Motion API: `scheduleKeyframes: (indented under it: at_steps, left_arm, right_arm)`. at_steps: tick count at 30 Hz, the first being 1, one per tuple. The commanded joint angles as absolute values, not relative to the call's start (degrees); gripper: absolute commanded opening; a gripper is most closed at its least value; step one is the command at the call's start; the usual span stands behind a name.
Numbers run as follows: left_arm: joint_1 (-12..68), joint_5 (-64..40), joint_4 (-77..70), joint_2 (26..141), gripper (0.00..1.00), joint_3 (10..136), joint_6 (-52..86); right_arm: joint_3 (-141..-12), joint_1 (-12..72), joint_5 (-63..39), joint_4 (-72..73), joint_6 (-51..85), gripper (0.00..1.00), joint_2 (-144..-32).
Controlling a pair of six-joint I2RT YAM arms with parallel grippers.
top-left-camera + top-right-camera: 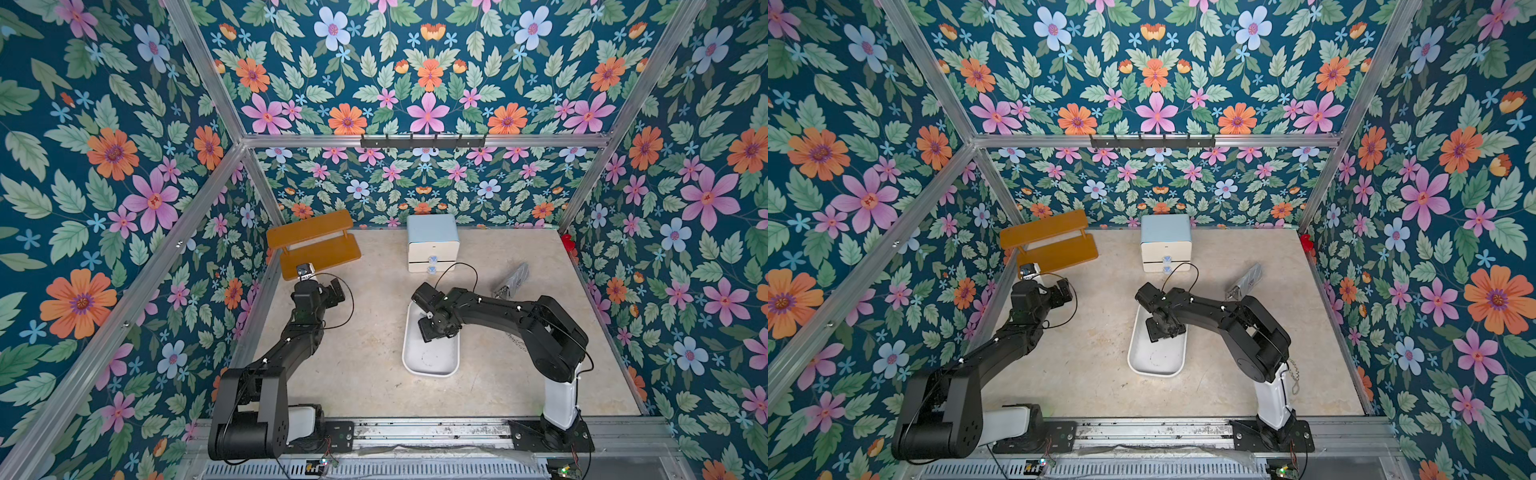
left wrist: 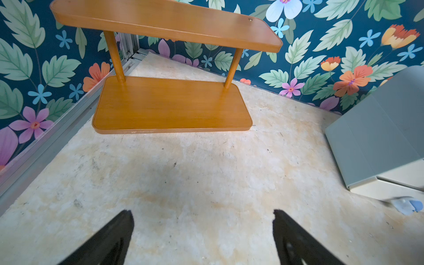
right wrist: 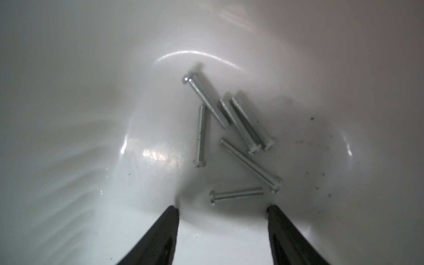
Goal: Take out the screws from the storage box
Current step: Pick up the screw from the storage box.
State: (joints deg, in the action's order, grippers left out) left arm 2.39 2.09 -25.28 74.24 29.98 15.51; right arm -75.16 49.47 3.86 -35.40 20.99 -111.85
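The box [image 1: 432, 357] lies on the table [image 1: 353, 353], near its middle, long axis running near to far. Its near half looks bare in both top views. The right gripper [image 3: 223, 208] hangs down into its far half, jaws apart, nothing between them. It hides the screws [image 3: 249, 162] from above; only the right wrist view shows them, six by my count, flat on the box floor just ahead of the fingertips.

The nearest screw [image 3: 236, 194] lies almost between the fingertips, and crosswise: head toward one finger, tip toward the other. Its long axis runs along the line on which the jaws would close, so I judge that closing here would press it end to end and likely skid it. A wrist turn would put the pads on its shank.

Beyond it, the lone screw [image 3: 200, 135] points away from the gripper, head nearest the fingers. Its axis crosses the closing line and it touches nothing, so it looks the easier pick. A pair [image 3: 239, 124] lies side by side, touching, slanted, with another screw's tip against it.

The left gripper [image 2: 203, 220] is farther off to the left, well apart from the box, jaws wide and empty over bare table, facing the shelf [image 2: 172, 103]. The right arm is clearly nearer. The cabinet [image 1: 432, 232] stands at the far wall.
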Motion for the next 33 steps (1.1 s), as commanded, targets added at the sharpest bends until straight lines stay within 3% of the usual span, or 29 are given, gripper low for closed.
scheduleKeyframes:
  at_steps: [1, 10, 20, 33]
  left_arm:
    - [2.37, 2.65, -25.55, 74.26, 0.99, 30.27, 15.54]
    - [2.44, 2.86, -25.40, 74.33, 0.99, 30.32, 15.38]
    - [2.38, 2.99, -25.40, 74.36, 0.99, 30.32, 15.38]
    - [2.40, 3.07, -25.31, 74.18, 0.99, 30.28, 15.40]
  right_arm:
    - [-75.50, 48.92, 2.99, -35.15, 20.13, 0.61, -112.67]
    - [-76.72, 48.29, 2.68, -35.99, 18.46, 0.59, -113.86]
    - [-75.77, 48.47, 2.01, -35.64, 19.26, 0.39, -114.00]
    - [-76.67, 48.49, 1.37, -37.92, 22.02, 0.32, -108.39]
